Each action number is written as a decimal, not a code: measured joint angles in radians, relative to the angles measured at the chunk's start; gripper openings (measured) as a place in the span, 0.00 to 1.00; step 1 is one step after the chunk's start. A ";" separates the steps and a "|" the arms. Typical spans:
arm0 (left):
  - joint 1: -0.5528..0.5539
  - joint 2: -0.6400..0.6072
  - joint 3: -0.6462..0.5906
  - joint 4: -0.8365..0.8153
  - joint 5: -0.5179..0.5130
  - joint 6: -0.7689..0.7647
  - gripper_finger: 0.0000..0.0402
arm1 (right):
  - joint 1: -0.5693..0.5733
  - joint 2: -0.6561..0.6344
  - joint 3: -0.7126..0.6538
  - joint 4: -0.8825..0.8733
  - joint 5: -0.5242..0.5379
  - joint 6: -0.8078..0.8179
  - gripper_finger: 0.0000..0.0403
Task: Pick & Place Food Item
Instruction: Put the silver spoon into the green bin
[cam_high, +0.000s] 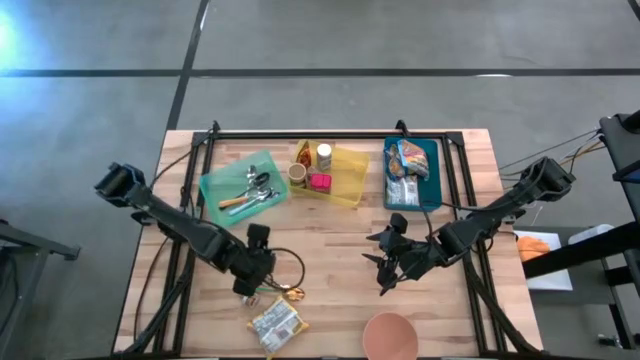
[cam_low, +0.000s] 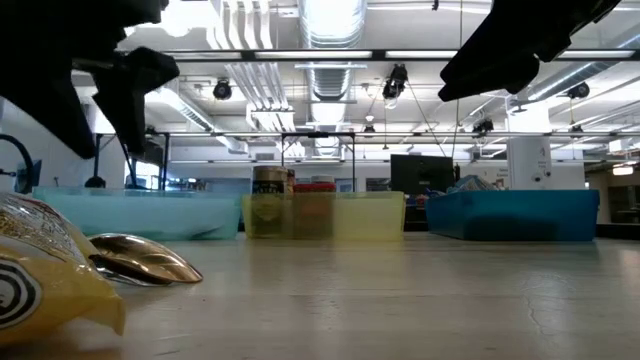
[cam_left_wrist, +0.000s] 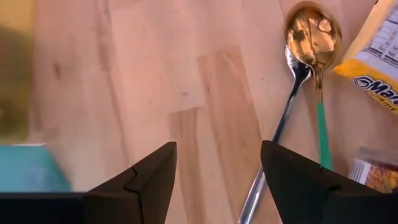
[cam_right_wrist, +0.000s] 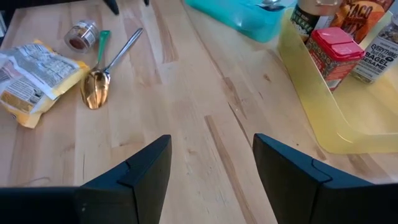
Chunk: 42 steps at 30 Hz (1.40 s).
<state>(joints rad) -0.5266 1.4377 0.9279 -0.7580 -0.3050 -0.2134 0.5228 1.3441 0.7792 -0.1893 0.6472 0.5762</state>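
Snack packet (cam_high: 275, 324) beside left gripper (cam_high: 258, 288)

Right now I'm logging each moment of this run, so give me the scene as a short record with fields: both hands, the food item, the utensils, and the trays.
left hand: open, empty, over the table near the spoons
right hand: open, empty, above bare wood at mid-table
food item: yellow snack packet lying at the table's front edge, not held
utensils: two spoons beside the packet, bowls together
trays: green tray with cutlery, yellow tray with jars, blue tray with packets
other: pink bowl at front edge
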 joint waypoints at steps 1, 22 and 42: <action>0.000 0.017 0.000 0.011 0.006 0.000 0.59 | 0.000 0.000 0.000 0.001 0.000 0.000 0.56; -0.001 0.267 -0.002 0.085 0.141 0.109 0.59 | 0.001 0.000 0.000 0.000 0.000 -0.001 0.56; 0.002 0.261 -0.056 0.175 0.181 0.139 0.36 | 0.000 0.000 0.000 0.001 0.000 0.000 0.56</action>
<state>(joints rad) -0.5246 1.6991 0.8719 -0.5835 -0.1241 -0.0746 0.5232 1.3441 0.7792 -0.1886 0.6468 0.5762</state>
